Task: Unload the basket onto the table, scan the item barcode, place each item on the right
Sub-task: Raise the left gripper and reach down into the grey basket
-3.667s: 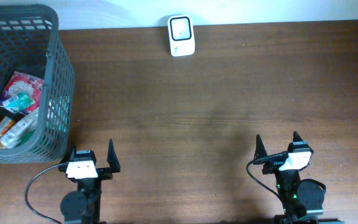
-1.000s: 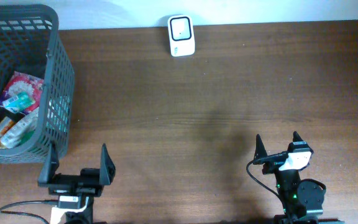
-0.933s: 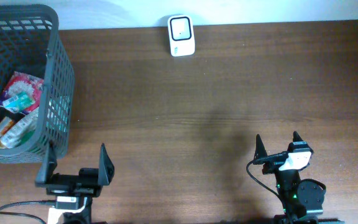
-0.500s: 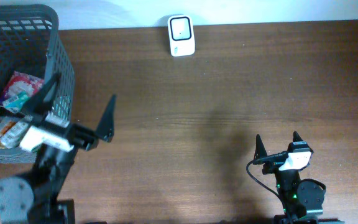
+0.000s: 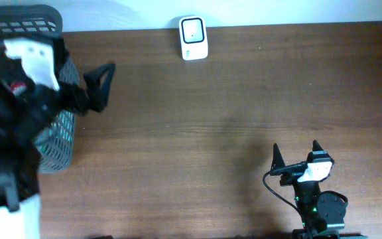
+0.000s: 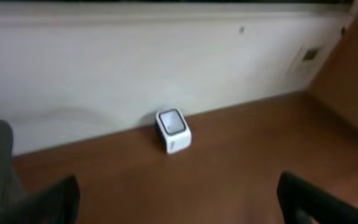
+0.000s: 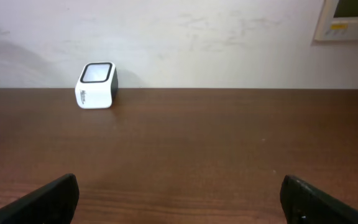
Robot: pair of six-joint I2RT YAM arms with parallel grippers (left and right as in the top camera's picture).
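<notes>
L gripper [image 6: 178, 180] was up over basket [image 5: 55, 143], jaws wide, empty. R gripper [image 5: 296, 146] sat at front edge, wide too. Scanner [image 5: 193, 29] by back wall.

The worktop [image 5: 244, 106] is viewed straight down from overhead. The white scanner [image 5: 193, 38] is shared by all views, faced distantly: low and level from the right wrist, higher and tilted from the left.

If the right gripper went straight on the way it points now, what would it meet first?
The way looks free: bare table, then probably the back wall. The scanner sits well left of that line.
</notes>
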